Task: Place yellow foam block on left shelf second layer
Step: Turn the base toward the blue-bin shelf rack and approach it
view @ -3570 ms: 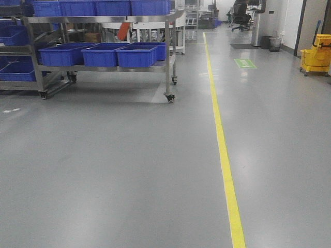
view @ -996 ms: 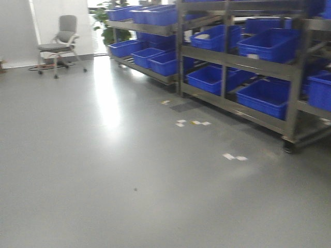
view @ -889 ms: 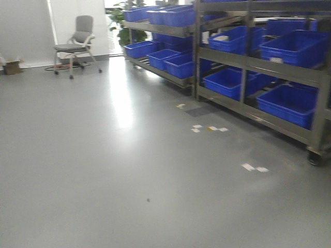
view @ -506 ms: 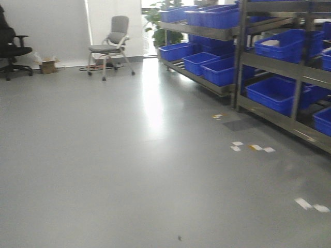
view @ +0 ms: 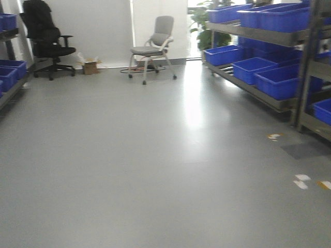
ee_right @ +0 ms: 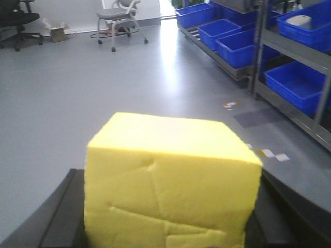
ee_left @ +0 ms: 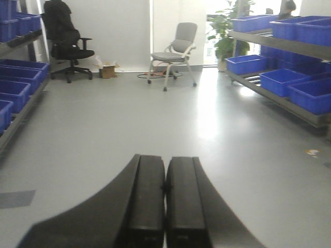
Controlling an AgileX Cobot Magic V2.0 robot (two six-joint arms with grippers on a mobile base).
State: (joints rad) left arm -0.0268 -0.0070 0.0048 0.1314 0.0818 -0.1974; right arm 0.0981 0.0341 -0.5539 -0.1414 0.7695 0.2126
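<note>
Yellow foam block [ee_right: 170,178], base off-frame

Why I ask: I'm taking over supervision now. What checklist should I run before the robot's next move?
1. Grip on the yellow foam block: ok, it sits between the fingers of the right gripper.
2. left gripper free: ok, shut on nothing.
3. floor ahead: ok, the grey chair and black chair stand far back by the wall.
4. left shelf lined up: not ok, only its edge shows at the side.
5. Room on its second layer: cannot tell.
</note>
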